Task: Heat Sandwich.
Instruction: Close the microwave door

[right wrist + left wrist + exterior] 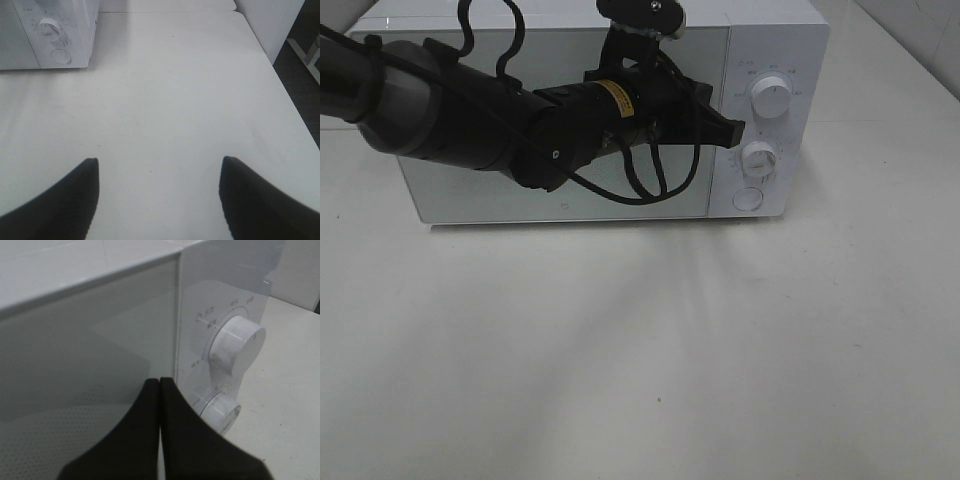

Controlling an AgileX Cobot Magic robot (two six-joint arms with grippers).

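My left gripper (732,130) was shut, its two fingers pressed flat together with nothing between them. It had reached across the closed door (470,195) of the microwave (790,40), and its tips sat at the seam where the door meets the control panel. Two knobs stood just beyond those tips on the panel side. The upper knob (772,97) was a little above the tips and the lower knob (760,157) a little below, with a round button (748,198) under both.

Each knob stuck straight out from the panel, while my forearm ran sideways along the microwave's face, so I met them from the side.

My right gripper (160,161) hung wide open and empty over the bare table (175,90), well apart from the microwave.

I could not see the sandwich in any view. I judged it to be behind the shut door, though the grey glass showed nothing.

The left arm was far nearer, so I reckoned a knob turn would be its job. The fingers would have to part first.
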